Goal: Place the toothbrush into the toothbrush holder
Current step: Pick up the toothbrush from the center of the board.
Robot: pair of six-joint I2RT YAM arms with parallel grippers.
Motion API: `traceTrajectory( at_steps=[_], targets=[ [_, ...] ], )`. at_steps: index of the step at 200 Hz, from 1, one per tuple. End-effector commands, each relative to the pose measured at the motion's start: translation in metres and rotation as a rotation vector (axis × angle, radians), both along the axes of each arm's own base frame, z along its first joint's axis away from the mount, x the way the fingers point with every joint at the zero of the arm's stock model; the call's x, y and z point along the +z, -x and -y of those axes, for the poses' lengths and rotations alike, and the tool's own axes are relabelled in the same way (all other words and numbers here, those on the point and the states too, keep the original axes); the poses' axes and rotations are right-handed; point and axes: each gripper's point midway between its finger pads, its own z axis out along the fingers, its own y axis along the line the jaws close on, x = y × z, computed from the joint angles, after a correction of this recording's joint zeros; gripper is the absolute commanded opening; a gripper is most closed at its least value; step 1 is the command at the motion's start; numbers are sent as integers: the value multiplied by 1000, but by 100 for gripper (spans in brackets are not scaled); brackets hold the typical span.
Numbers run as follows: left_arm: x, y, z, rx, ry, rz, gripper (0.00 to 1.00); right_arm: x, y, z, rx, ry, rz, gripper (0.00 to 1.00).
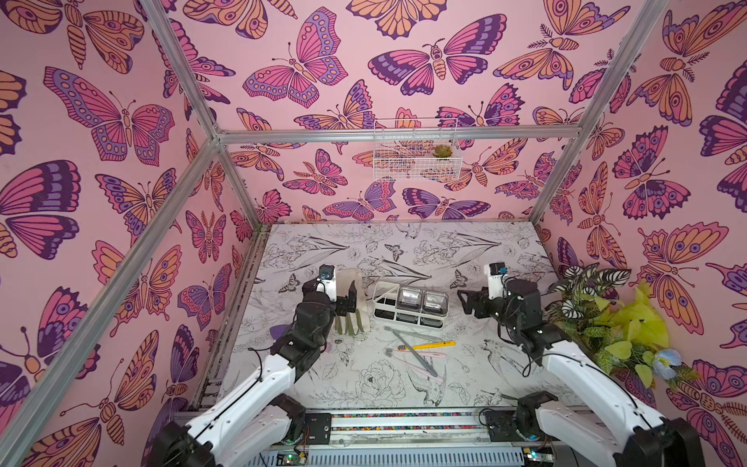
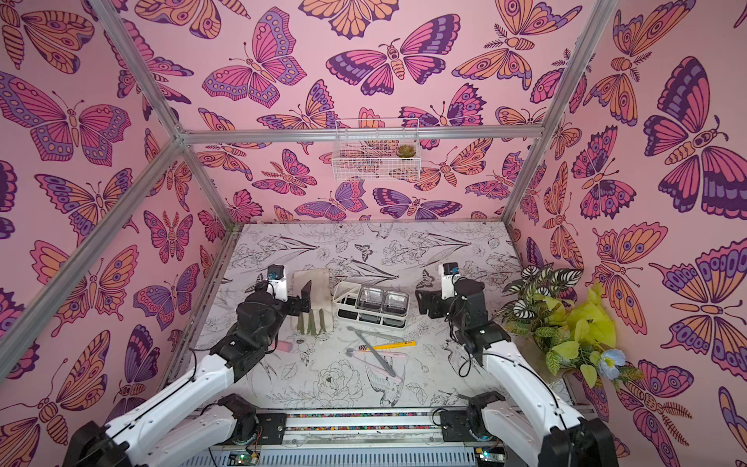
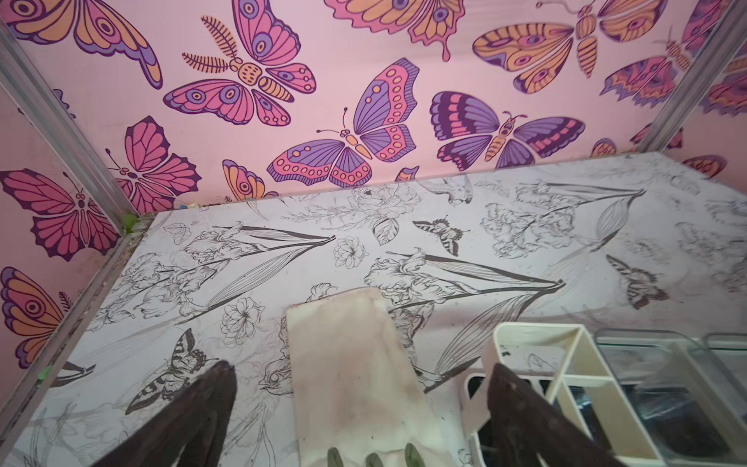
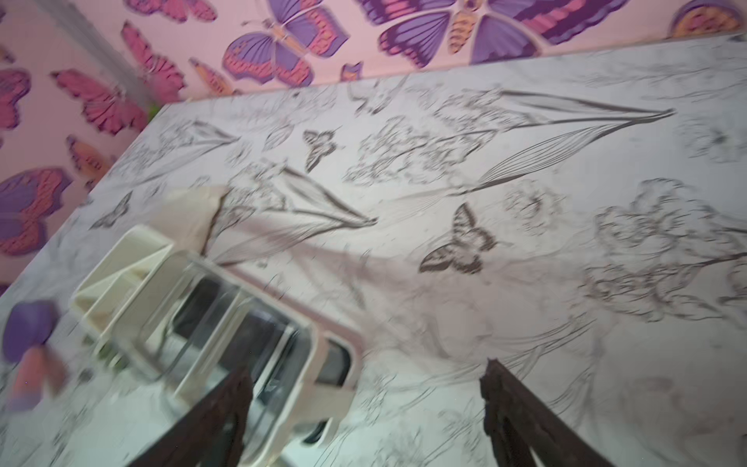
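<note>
Toothbrushes: slim grey plastic toothbrush [image 1: 422, 362] and pale pink plastic toothbrush [image 1: 434, 355] lie flat on the table [image 1: 404, 250], crossing each other. A yellow toothbrush [image 1: 432, 345] lies across the same pile. All three are on the near side of the holder, close to it but not in it.

Holder: white oblong plastic toothbrush holder [image 1: 376, 307] stands upright near the table's middle. Its open slotted compartment is at the end toward the left arm, and the two clear square cups [image 1: 422, 301] sit at the other end.

Left end effector [image 1: 351, 298]: jaws spread wide and holding nothing. In the left wrist view [image 3: 361, 366] a cream fabric glove with olive-green fingertips [image 3: 355, 384] lies between the fingers, with the holder's slotted end [image 3: 525, 335] just beside one finger. Contact with the glove cannot be told.

Right end effector [image 1: 465, 301]: jaws wide apart and empty. It is just beside the holder's cup end and apart from it in both top views. The right wrist view [image 4: 366, 368] is blurred.

Surroundings: artificial leafy plants [image 1: 586, 299] stand at the right edge, and a white wire basket [image 1: 416, 170] hangs on the back wall.
</note>
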Motion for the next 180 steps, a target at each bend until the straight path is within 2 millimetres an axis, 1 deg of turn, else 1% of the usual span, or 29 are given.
traceTrajectory(
  at_steps=[1, 19, 37, 50, 70, 87, 100, 112, 125, 152, 171, 180],
  targets=[
    [-39, 23, -13, 42, 23, -125, 97, -28, 44, 3, 3, 28, -148, 89],
    [-52, 32, -14, 44, 37, -183, 96, -23, 61, 4, -17, -5, -161, 86],
    [-60, 37, -7, 10, 42, -245, 96, -22, 75, -5, 14, -30, -180, 85],
    [-62, 40, -1, -15, 48, -274, 95, -24, 83, -15, 48, -21, -200, 83],
    [-61, 44, 4, -25, 77, -300, 94, -34, 93, -32, 100, 64, -239, 79],
    [-58, 48, 5, -22, 111, -314, 94, -48, 104, -49, 160, 164, -286, 77],
    [-58, 51, 8, -35, 114, -326, 94, -58, 112, -63, 211, 233, -309, 73],
    [-61, 54, 5, -25, 99, -343, 93, -66, 116, -72, 231, 303, -318, 68],
    [-66, 56, 2, -12, 79, -360, 94, -72, 118, -81, 254, 364, -322, 65],
    [-71, 58, -3, 13, 78, -372, 94, -85, 121, -105, 318, 374, -351, 62],
    [-73, 60, -8, 41, 88, -378, 93, -92, 121, -114, 332, 423, -341, 55],
    [-73, 60, -9, 43, 87, -380, 93, -94, 122, -118, 341, 445, -329, 47]
  ],
)
